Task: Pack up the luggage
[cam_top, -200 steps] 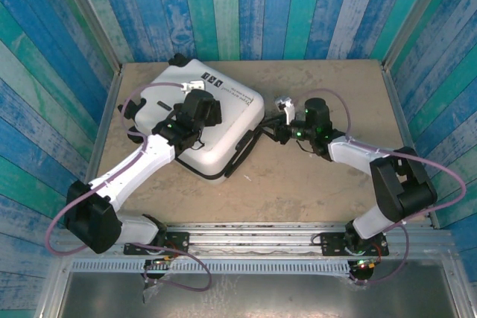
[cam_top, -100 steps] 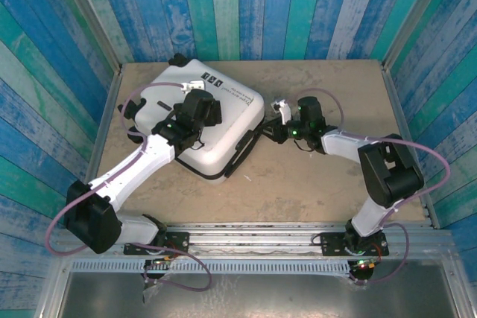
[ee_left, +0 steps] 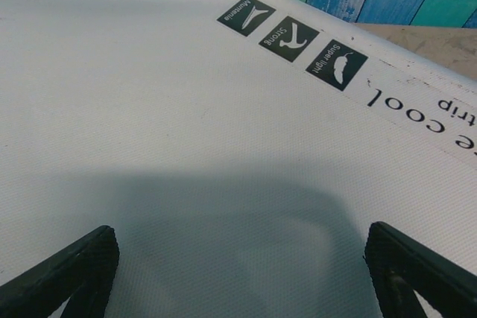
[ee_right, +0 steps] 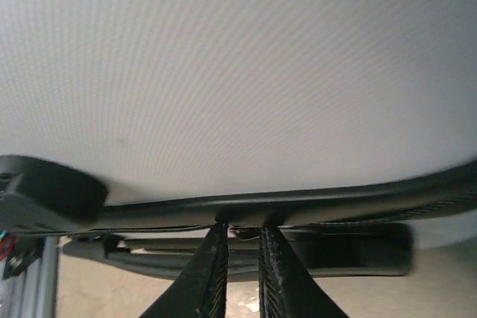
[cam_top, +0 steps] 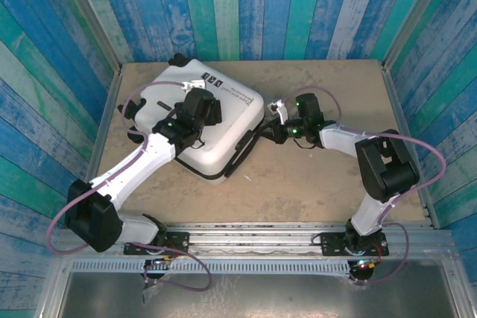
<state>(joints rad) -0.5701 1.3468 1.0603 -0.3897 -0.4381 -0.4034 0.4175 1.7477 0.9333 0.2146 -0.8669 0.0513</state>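
The luggage (cam_top: 223,128) lies closed on the left half of the table, white shell up, with black labels (ee_left: 288,38) near its far edge. My left gripper (cam_top: 198,103) rests over the top of the shell (ee_left: 186,109), and in the left wrist view the left gripper (ee_left: 238,262) is open, fingers (ee_left: 74,266) far apart with only shell between them. My right gripper (cam_top: 270,130) is at the luggage's right edge. In the right wrist view the right gripper (ee_right: 240,232) has its fingers nearly together against the black zipper trim (ee_right: 350,202), pinching a small zipper pull under the shell (ee_right: 238,72).
Bare tan table (cam_top: 313,184) lies to the right of and in front of the luggage. Blue and teal plank walls (cam_top: 238,5) and metal frame rails (cam_top: 399,117) close in the back and sides. A black wheel (cam_top: 177,59) sticks out at the luggage's far corner.
My right gripper moved down at the luggage's right edge and its jaws narrowed onto the zipper trim. The left arm and the luggage stayed put.
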